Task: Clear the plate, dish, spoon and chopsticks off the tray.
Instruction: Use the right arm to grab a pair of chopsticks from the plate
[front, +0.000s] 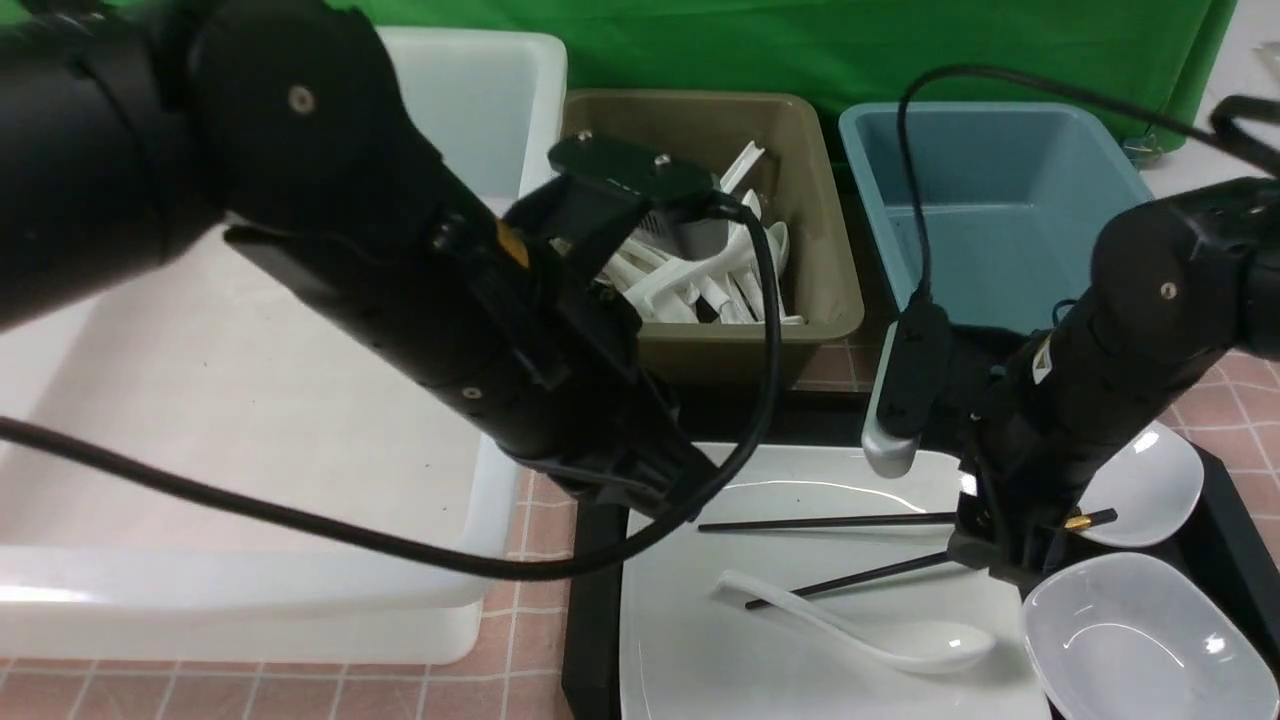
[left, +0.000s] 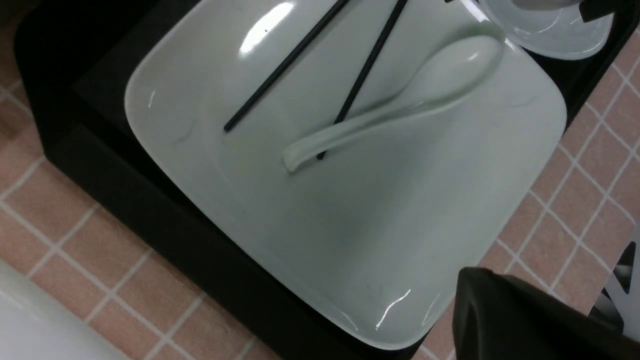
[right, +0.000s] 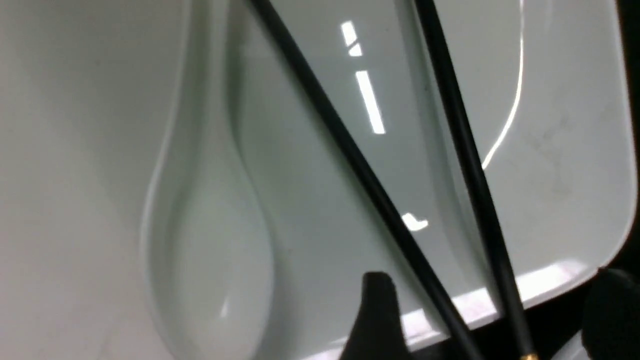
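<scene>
Nothing cleared: plate (front: 700, 670), spoon (front: 860, 632), chopsticks (front: 830, 521) and two dishes (front: 1140, 640) lie on the tray (front: 590, 600); right gripper (front: 1000, 565) jaws spread astride the chopsticks, left gripper (left: 500, 310) jaws indeterminate.

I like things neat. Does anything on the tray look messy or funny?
Nothing is spilled or broken. The chopsticks lie crooked on the plate, spread like a V instead of side by side. The handle of the spoon rests across the thin tip of one stick.
</scene>
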